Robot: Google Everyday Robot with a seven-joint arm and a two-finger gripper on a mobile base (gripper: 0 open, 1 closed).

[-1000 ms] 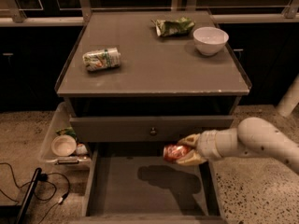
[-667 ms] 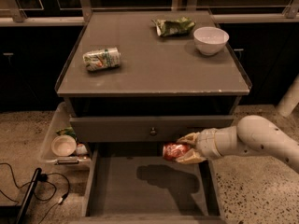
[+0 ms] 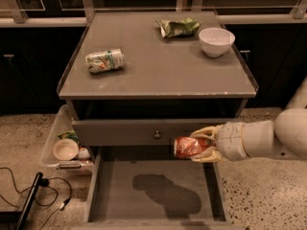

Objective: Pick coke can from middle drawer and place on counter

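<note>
Cream two-finger gripper (image 3: 198, 147), clenched on the small red coke can (image 3: 187, 147) above the open grey middle drawer (image 3: 111, 198), before the knobbed drawer front (image 3: 120, 131), beneath the flat grey counter (image 3: 163, 73) bearing a white-and-green can (image 3: 104, 61).

The cream gripper (image 3: 200, 145), out over the open grey middle drawer (image 3: 115, 198), clasps the red coke can (image 3: 188, 147) with its faint white markings. On the matte grey counter (image 3: 158, 73) are a white-and-green can (image 3: 104, 61), a white bowl (image 3: 217, 41) and a green wrapper (image 3: 179, 27).
</note>
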